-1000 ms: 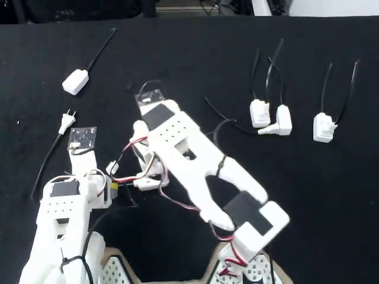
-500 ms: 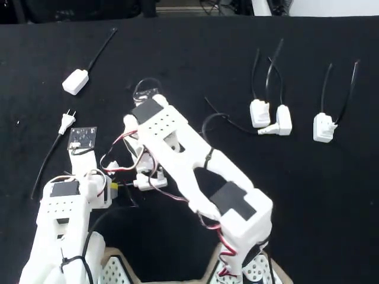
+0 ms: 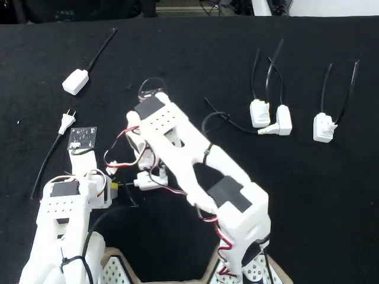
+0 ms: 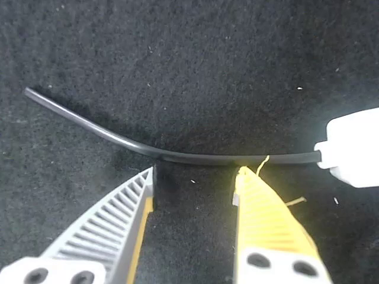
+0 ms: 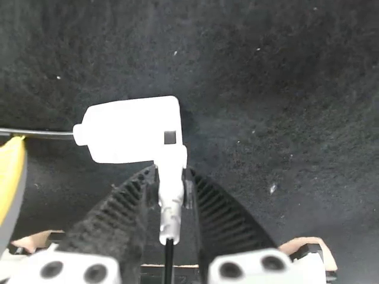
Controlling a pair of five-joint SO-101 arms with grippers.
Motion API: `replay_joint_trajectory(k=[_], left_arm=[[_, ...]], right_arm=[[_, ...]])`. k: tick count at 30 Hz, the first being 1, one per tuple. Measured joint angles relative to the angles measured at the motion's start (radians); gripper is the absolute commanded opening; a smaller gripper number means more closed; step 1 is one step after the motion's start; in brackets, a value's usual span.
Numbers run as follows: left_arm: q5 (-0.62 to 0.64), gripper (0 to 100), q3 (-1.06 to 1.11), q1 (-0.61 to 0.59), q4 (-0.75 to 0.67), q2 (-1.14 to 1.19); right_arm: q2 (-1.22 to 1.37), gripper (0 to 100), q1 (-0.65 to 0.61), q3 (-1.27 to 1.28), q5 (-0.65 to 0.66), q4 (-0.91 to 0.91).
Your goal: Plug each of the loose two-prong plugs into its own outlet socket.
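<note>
A white outlet socket lies on the black cloth in front of the arms, also in the high view. My right gripper is shut on a white two-prong plug, whose front end is pressed into the side of that socket. My left gripper is open, its fingers both on the same side of the socket's black cable, with the socket just beside it. One yellow finger of the left gripper sits beside the cable. A loose plug lies far left, near another socket.
Three more white sockets with black cables lie at the right of the table. The right arm's white links span the middle. The table's far edge runs along the back.
The right arm's elbow and upper links have swung left and its wrist shifted slightly left over the socket. The left arm has stayed still.
</note>
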Motion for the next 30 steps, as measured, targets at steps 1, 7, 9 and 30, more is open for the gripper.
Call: replay_joint_trajectory(k=[1,7,9,30], left_arm=[[0.0,22,0.0,0.0,0.0,0.0],[0.0,22,0.0,0.0,0.0,0.0],[0.0,22,0.0,0.0,0.0,0.0],[0.0,22,0.0,0.0,0.0,0.0]], right_arm=[[0.0,1.1,0.003,0.0,0.0,0.0],[0.0,1.1,0.003,0.0,0.0,0.0],[0.0,1.1,0.003,0.0,0.0,0.0],[0.008,1.1,-0.014,-0.014,0.0,-0.002]])
